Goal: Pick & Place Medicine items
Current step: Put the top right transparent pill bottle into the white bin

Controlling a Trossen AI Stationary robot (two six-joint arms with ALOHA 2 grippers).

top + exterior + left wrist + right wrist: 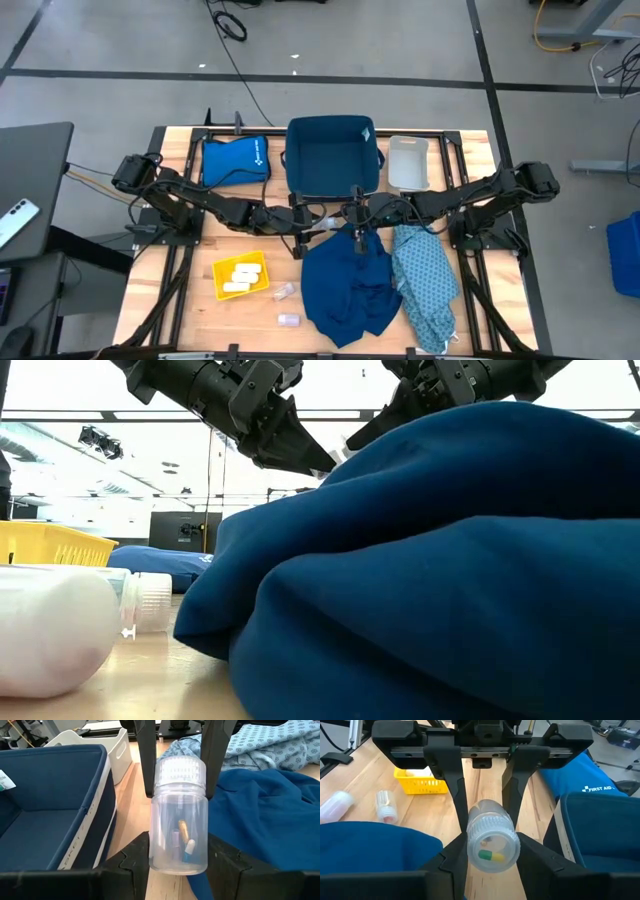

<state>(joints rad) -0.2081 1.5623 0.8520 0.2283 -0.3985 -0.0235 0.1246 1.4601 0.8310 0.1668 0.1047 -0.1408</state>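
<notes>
Both dark arms reach in from the table's sides and meet near the middle, the left gripper (312,221) and right gripper (345,221) almost tip to tip, with a small pale bottle (328,220) between them; behind them sits a dark blue bin (333,185), a blue pouch (234,161) to its left, a white tray (407,162) to its right; in front lie a dark blue cloth (348,285) and a patterned light blue cloth (425,280); a yellow tray (241,276) holds pale packs; two small bottles (284,293) lie beside it.

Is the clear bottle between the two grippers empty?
No. The clear bottle holds a few capsules; its ribbed cap is on.
</notes>
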